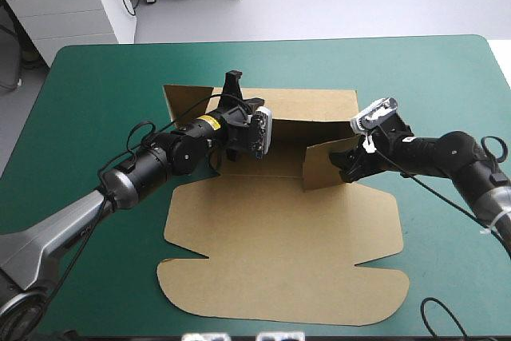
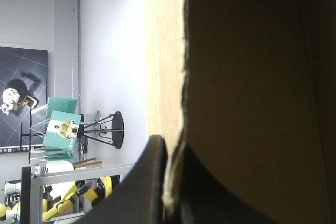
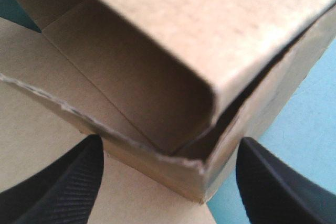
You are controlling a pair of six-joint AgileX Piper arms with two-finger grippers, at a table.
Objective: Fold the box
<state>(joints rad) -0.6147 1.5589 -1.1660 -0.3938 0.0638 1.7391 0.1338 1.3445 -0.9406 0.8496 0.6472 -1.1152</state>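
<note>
One box (image 1: pixel 279 237), left hand (image 1: pixel 233 85) pinching it

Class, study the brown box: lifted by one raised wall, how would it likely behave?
Probably light, fairly stiff: the box holds its raised folds and its lid lies flat. It likely hinges at creases, so lifted by the wall the left gripper pinches, the lid might swing down. Its rough cut edge suggests hard squeezing could dent it.
</note>
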